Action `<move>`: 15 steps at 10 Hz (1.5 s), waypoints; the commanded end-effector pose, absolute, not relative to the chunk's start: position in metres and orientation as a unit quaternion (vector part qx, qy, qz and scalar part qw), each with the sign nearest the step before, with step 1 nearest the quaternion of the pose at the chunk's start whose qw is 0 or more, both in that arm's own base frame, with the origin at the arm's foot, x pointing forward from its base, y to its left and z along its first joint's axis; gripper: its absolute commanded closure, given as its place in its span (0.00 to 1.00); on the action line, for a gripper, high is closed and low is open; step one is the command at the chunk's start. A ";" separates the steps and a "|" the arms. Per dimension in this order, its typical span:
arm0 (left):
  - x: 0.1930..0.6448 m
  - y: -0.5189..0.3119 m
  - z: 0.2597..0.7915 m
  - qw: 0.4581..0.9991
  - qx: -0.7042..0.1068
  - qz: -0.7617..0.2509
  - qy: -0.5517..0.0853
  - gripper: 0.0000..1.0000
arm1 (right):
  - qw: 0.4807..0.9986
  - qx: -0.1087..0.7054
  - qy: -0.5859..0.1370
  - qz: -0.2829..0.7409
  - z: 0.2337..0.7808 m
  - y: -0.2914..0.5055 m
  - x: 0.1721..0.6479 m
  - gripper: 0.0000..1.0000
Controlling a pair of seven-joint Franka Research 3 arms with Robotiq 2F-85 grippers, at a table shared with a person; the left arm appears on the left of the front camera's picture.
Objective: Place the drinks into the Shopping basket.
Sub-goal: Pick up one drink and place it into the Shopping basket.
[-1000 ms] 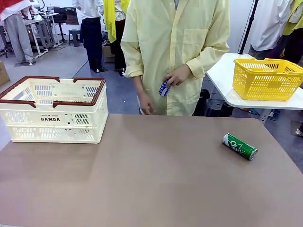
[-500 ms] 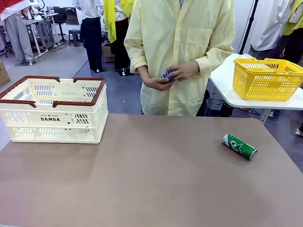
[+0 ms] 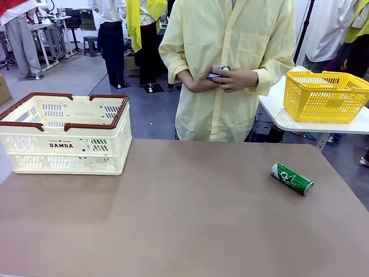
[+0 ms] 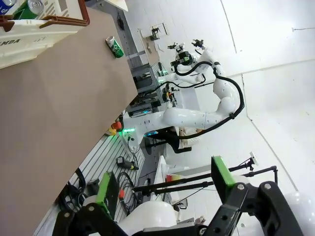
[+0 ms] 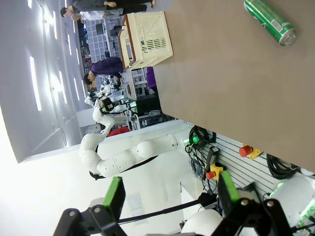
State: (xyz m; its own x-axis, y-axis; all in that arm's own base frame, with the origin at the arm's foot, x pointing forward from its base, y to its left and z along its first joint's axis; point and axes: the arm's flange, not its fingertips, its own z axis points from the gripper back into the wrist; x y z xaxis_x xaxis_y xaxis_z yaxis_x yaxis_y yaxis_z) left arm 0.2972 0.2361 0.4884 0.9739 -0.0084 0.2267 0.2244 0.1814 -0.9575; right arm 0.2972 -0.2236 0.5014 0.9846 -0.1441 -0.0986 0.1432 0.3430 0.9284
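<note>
Brown tabletop (image 3: 184, 231) fills the foreground of a busy workshop. A person in a pale yellow coat stands at its far edge. The cream Shopping basket (image 3: 63, 135), with a dark red rim, sits on the table's left side. A green can (image 3: 292, 179) lies on its side near the right edge, well apart from the basket. The person's hands (image 3: 233, 81) cup a blue can (image 3: 218, 73) at chest height. A yellow basket (image 3: 326, 95) rests on a white side table behind.

The left gripper (image 4: 165, 181) and right gripper (image 5: 171, 191) hang with jaws wide apart, holding nothing. No drink looks packed yet. The likely next move is reaching for the lying green can, gripping across its narrow body.
</note>
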 end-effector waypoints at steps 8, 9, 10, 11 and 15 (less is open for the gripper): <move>0.296 0.233 0.491 0.759 -0.642 -0.069 -0.088 0.00 | 0.983 0.032 0.182 0.003 0.477 -0.011 0.400 0.00; 0.296 0.233 0.491 0.759 -0.642 -0.069 -0.088 0.00 | 0.992 0.056 0.108 -0.027 0.487 -0.022 0.393 0.00; 0.296 0.233 0.491 0.759 -0.642 -0.069 -0.088 0.00 | 0.981 0.082 0.176 0.000 0.491 0.001 0.396 0.00; 0.296 0.233 0.491 0.759 -0.642 -0.069 -0.088 0.00 | 0.981 0.082 0.176 0.000 0.491 0.001 0.396 0.00; 0.296 0.233 0.491 0.759 -0.642 -0.069 -0.088 0.00 | 0.979 0.073 0.138 -0.129 0.418 -0.006 0.477 0.00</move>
